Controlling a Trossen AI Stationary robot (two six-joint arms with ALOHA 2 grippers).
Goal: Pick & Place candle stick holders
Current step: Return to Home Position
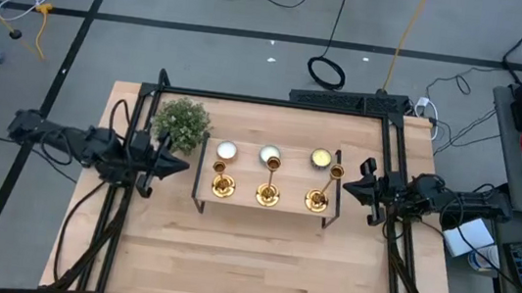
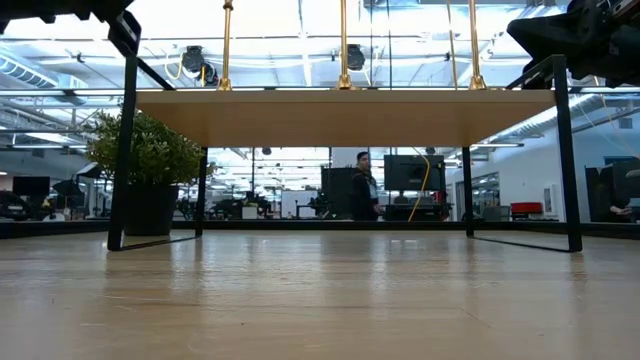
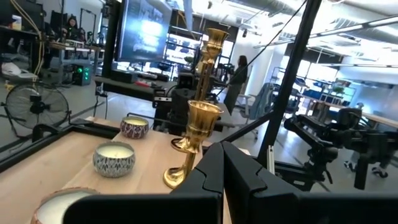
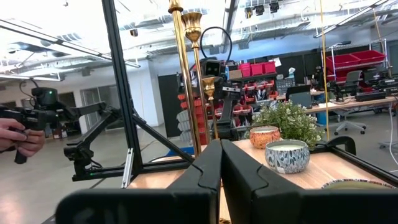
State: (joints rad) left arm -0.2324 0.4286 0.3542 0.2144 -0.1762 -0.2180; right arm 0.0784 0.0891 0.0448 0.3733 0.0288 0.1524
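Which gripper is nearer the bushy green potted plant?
Left. The left gripper sits close beside the bushy green potted plant, at one end of the black-framed wooden shelf; the right gripper waits past the shelf's far end.

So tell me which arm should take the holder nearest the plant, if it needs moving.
Left. The left gripper sits off the shelf's plant end, right beside that holder. The right gripper is at the opposite end, with the other two holders between.

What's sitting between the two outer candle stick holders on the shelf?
The third candle stick holder, standing on the shelf in line with them, as the high view shows.
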